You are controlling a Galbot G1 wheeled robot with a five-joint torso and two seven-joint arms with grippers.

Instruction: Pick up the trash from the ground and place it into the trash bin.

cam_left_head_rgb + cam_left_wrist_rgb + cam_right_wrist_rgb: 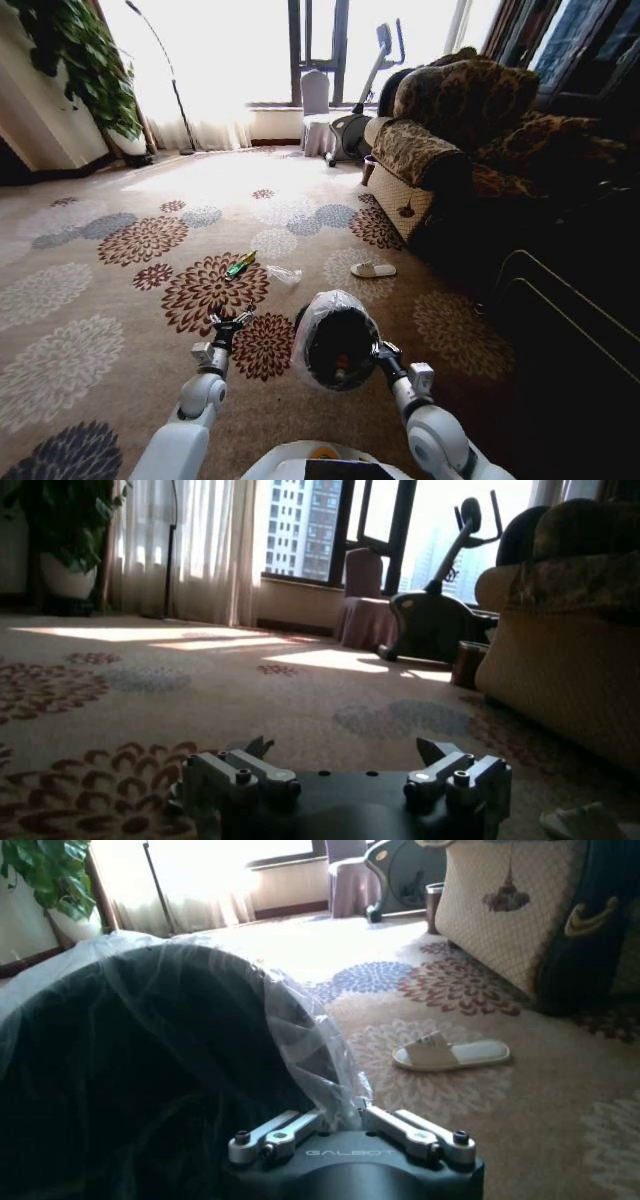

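The trash bin [336, 342] hung just in front of the robot, tilted so its mouth faced back, with the right gripper [381, 351] pinched shut on its rim and the bag liner [318, 1041]. It looked light but awkward; the thin film seemed slippery, so the hard rim under it was the surer hold. Farther out on the carpet [120, 320] lay the trash: a green foil wrapper [240, 264] and, just beside it, a piece of clear film [284, 274]. Both looked nearly weightless, crinkly and flat, best nipped at a raised fold. The left gripper [231, 321] hovered low, fingers spread and empty. The right wrist view showed the clamp on the liner and a slipper [451, 1054]; the left wrist view showed the gap between its fingertips [259, 746].
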